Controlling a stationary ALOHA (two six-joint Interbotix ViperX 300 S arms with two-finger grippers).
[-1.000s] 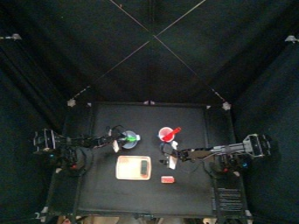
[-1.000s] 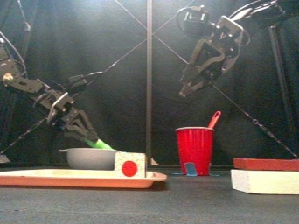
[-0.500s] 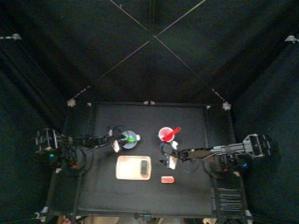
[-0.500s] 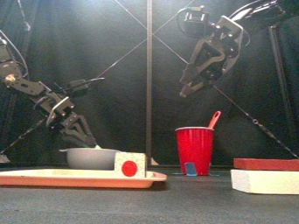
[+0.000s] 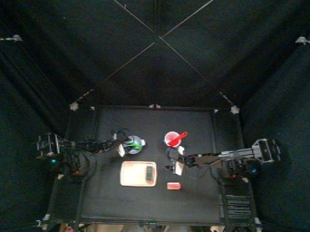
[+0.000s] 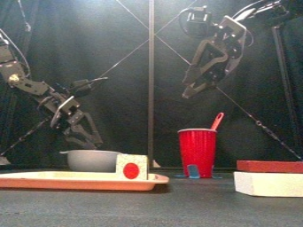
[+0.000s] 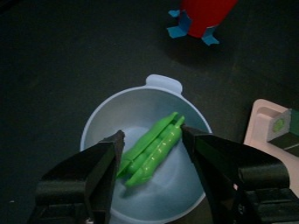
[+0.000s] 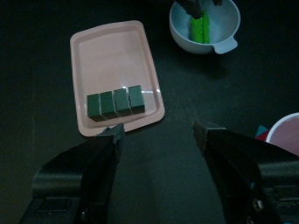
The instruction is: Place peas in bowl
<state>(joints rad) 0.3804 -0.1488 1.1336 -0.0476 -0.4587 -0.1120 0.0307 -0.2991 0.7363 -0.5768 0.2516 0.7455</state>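
Peas (image 7: 153,149): one green pod, lying flat inside the bowl (image 7: 112,131), directly beneath the left gripper (image 7: 163,150) and between its jaws as seen from the wrist.

Bowl: pale blue-white, round, on the bench (image 5: 200,195), below the left gripper.

Left gripper: jaws spread apart, holding nothing, raised above the bowl, clear of the pod.

Right gripper (image 8: 156,133): jaws spread, empty, held high over the bench.

Pink tray (image 8: 104,57): flat, below and ahead of the right gripper; carries four dark blocks in a row near one end.

Red cup (image 6: 197,152): upright, beyond the bowl from the left gripper.
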